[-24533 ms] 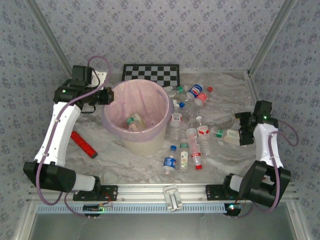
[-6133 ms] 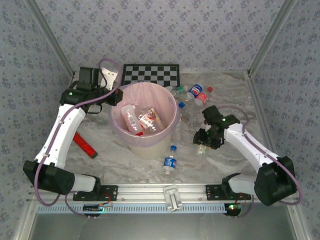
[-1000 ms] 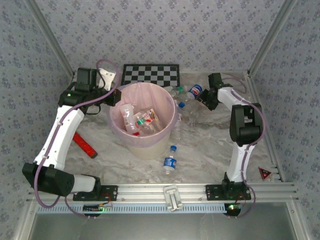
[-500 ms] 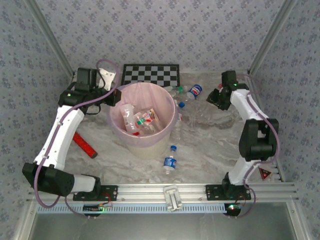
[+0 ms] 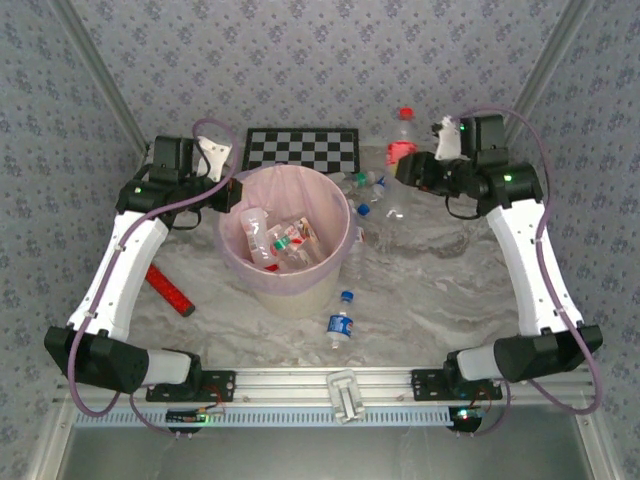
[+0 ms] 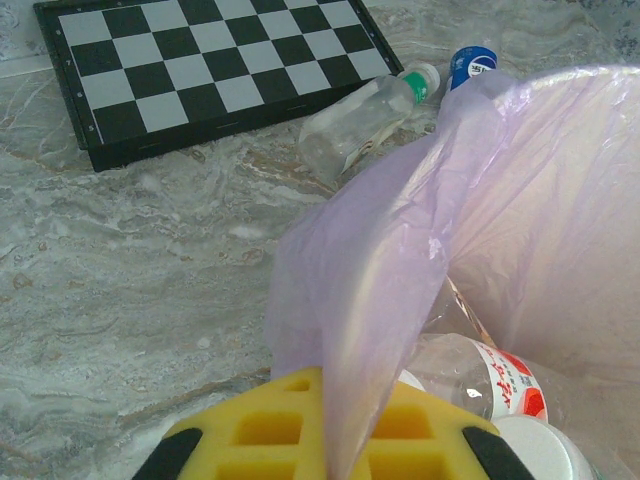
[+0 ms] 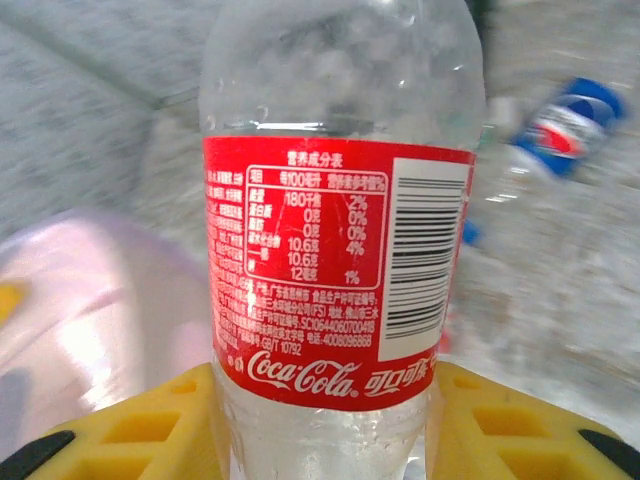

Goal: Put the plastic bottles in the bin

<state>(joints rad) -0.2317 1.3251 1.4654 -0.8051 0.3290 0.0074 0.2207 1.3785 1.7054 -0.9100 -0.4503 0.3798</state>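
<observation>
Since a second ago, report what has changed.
The right gripper closed on the red-label bottle and lifted it upright off the table. The left gripper stays shut on the bag of the bin; the blue-capped bottle in front and the red bar have not moved.

White arms [image 5: 125,262], black joints [image 5: 100,357], lilac cables [image 5: 207,124]

Enclosed on three sides: walls [image 5: 300,60] papered pale grey-blue with a small repeating floral sprig. Bare metal posts [image 5: 105,90] run up the two back corners, slanting outward in the top view. Table [image 5: 430,300] surfaced in a veined grey-white marble pattern, matte. Ribbed aluminium rail [image 5: 300,383] along the near edge, plain grey ledge [image 5: 300,450] below it. Light even and diffuse, shadows soft.
</observation>
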